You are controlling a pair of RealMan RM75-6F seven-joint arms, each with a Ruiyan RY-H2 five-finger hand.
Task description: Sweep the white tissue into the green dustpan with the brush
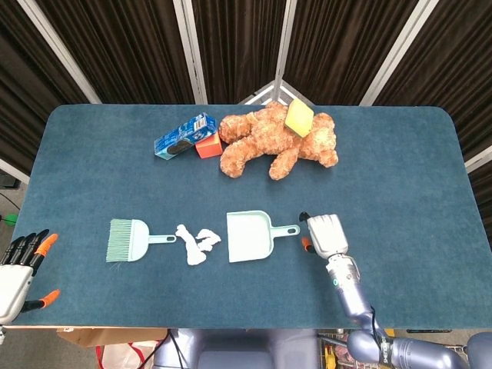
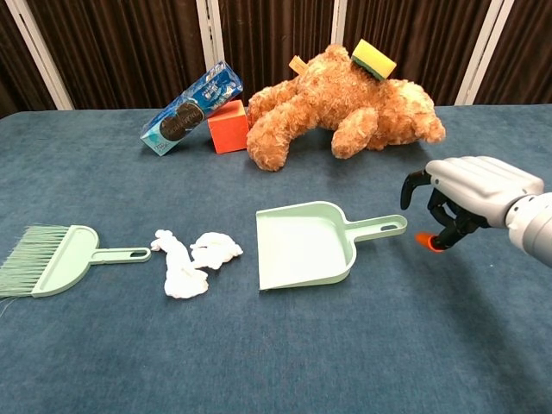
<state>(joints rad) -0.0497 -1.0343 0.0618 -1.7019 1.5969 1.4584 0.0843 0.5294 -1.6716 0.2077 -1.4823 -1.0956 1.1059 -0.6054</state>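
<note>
The green dustpan (image 1: pixel 249 236) (image 2: pixel 303 244) lies in the middle of the table, handle pointing right. A crumpled white tissue (image 1: pixel 197 243) (image 2: pixel 193 260) lies just left of its mouth. Further left is the green brush (image 1: pixel 129 239) (image 2: pixel 52 259), bristles to the left, handle toward the tissue. My right hand (image 1: pixel 324 234) (image 2: pixel 466 197) hovers just right of the dustpan handle's tip, fingers curled downward and apart, holding nothing. My left hand (image 1: pixel 18 270) is at the table's lower left edge, off the cloth, fingers spread and holding nothing; the chest view does not show it.
At the back of the blue table (image 1: pixel 400 169) lies a brown teddy bear (image 1: pixel 277 142) (image 2: pixel 341 103) with a yellow sponge (image 1: pixel 299 117) (image 2: pixel 373 58) on it. A blue packet (image 1: pixel 182 136) (image 2: pixel 185 108) and an orange block (image 1: pixel 207 146) (image 2: pixel 228 126) sit to its left.
</note>
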